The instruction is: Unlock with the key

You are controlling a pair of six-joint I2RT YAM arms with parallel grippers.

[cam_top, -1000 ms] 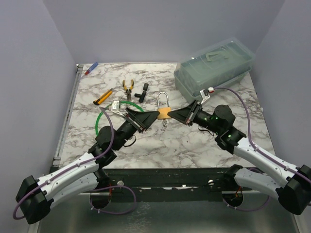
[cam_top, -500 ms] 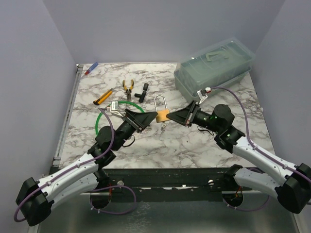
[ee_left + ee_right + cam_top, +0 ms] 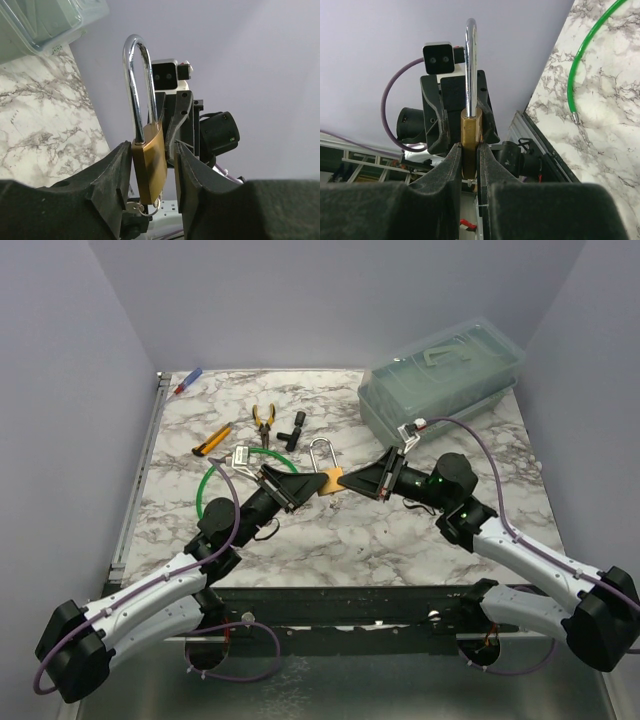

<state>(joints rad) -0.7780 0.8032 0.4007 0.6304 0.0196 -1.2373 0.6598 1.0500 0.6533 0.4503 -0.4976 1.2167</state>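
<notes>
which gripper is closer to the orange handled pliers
Left. The pliers lie just beyond the left gripper, toward the back left. The right gripper clamps the padlock from the opposite side, farther from them.

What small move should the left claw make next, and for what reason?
Probably close the left claw fully on the padlock: its fingers straddle the brass body with a gap. The right claw grips it and could then release to fetch the key hanging from the padlock.
</notes>
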